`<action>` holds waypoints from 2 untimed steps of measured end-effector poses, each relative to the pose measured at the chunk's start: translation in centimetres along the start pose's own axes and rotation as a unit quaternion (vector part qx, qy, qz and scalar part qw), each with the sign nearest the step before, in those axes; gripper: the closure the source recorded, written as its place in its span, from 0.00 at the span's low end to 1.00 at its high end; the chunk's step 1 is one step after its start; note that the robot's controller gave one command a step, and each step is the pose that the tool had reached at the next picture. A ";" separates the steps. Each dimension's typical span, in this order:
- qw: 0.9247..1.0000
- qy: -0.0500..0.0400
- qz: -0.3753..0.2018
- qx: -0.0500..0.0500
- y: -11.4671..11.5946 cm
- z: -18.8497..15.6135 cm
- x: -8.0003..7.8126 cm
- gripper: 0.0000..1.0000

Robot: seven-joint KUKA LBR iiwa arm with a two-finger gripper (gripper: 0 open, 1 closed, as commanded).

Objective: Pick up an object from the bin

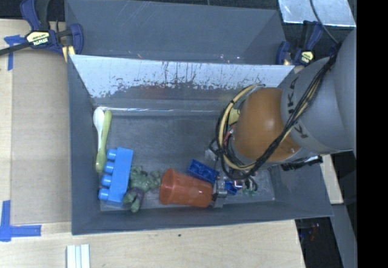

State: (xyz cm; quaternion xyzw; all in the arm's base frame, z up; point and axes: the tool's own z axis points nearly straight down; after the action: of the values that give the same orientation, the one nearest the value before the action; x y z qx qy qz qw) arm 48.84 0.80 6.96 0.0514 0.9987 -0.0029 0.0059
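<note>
Spoon (102, 136), pale yellow, lies at the left of the bin (182, 30). Right of it sit a light-blue studded brick (116, 174) and a green toy figure (139, 183). An orange-red cup (183, 188) lies on its side by the near wall. A small dark-blue brick (202, 171), flat and rectangular, rests just beside the gripper (227, 187), right of centre. Whether the gripper is open cannot be told beneath the orange wrist cover (264, 127).

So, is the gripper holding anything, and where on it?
Cannot tell. The gripper sits beside the tipped orange-brown plastic cup and a small blue plastic piece; its grip is hidden.
</note>
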 end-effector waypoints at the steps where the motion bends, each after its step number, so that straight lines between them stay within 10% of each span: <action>1: 0.999 -0.001 0.044 0.000 -0.5 -0.2 -0.4 1.00; 2: 0.999 -0.001 0.052 -0.001 -0.5 -0.2 -0.4 1.00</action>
State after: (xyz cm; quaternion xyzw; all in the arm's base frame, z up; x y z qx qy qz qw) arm 49.21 0.24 7.14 0.1030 0.9947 -0.0021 0.0070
